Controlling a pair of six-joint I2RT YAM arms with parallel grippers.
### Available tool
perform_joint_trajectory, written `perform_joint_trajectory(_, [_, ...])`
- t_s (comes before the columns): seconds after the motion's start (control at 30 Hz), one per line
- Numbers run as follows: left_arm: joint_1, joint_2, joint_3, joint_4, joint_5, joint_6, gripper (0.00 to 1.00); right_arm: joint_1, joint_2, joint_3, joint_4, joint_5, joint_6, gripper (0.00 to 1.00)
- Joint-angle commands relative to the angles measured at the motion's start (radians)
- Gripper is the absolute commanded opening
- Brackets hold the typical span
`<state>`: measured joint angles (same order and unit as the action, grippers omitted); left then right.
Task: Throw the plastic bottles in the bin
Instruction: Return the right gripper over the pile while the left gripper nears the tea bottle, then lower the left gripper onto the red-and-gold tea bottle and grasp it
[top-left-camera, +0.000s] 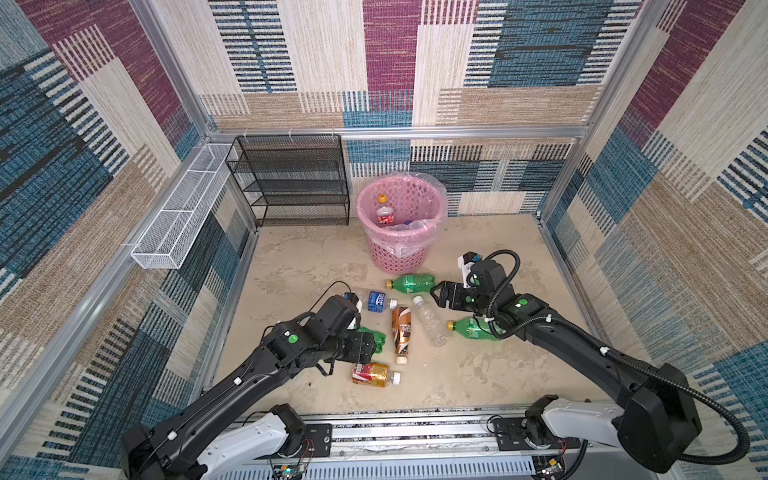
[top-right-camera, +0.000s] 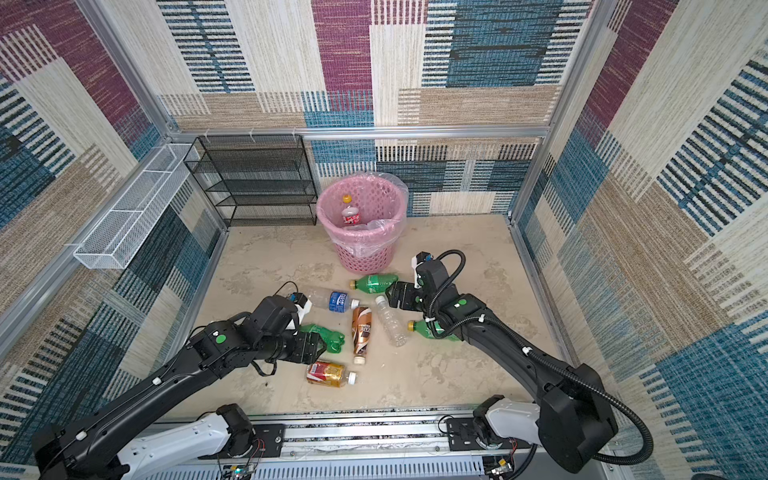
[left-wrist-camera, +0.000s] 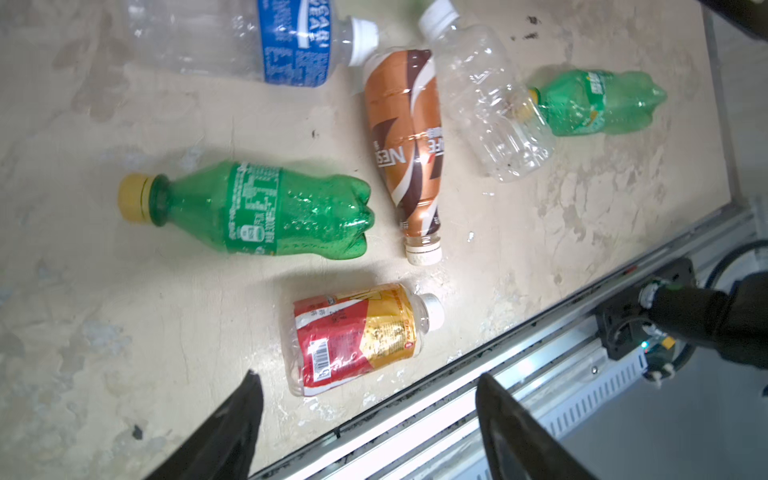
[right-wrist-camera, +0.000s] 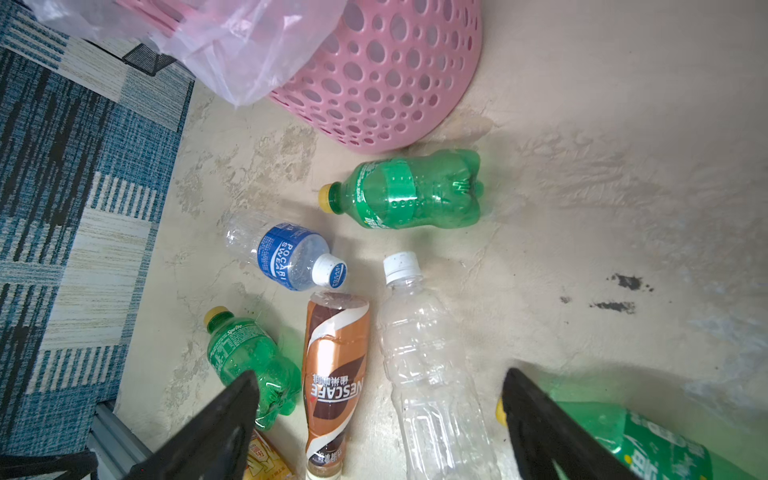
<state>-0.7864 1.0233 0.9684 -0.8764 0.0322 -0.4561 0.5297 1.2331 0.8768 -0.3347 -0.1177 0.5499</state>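
1. beige floor (top-left-camera: 478, 374): seven empty plastic bottles lie on their sides in a loose cluster at its middle, between the two arms.
2. pink bin (top-left-camera: 399, 257): upright near the floor's back edge, beside the black mesh rack (top-left-camera: 291, 183), lined with a clear bag. a red-label bottle (top-left-camera: 384, 212) is already inside.
3. right gripper (top-left-camera: 433, 295): claw spread, holding nothing, above the clear unlabelled bottle (top-left-camera: 432, 322) and near the green bottle (top-left-camera: 411, 283) lying just in front of the bin.
4. left gripper (left-wrist-camera: 368, 376): claw spread and empty, with the red-gold bottle (left-wrist-camera: 357, 336) just beyond its tips, toward the floor's front edge.
5. the nescafe bottle (top-left-camera: 402, 332) and pocari sweat bottle (top-left-camera: 376, 301) lie mid-cluster.
6. handling, as a judgement: all look empty, so light. the walls are thin and dented and should give under a squeeze. the round, slick sides may roll or squirt free. pinch across the labelled mid-body, square to the long axis. the crumpled red-gold one is short and flattish, probably the steadiest to take.
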Motion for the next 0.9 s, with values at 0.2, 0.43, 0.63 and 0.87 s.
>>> perform_joint_trajectory(0.2, [-0.13,0.074,0.1,-0.081,-0.128,0.715,0.79,0.001,-0.05,-0.018,-0.006,0.06,-0.018,0.93])
perform_joint_trajectory(0.43, [-0.178,0.069,-0.051,-0.041,-0.141,0.965,0.84,0.0,-0.071,-0.029,-0.018,0.076,-0.016,0.94])
perform_joint_trajectory(0.63, [-0.188,0.133,-0.108,0.0,-0.085,1.001,0.82,0.0,-0.066,-0.033,-0.02,0.073,-0.021,0.94])
perform_joint_trajectory(0.87, [-0.189,0.212,-0.116,0.039,-0.057,1.0,0.81,0.0,-0.065,-0.045,-0.02,0.069,-0.02,0.95])
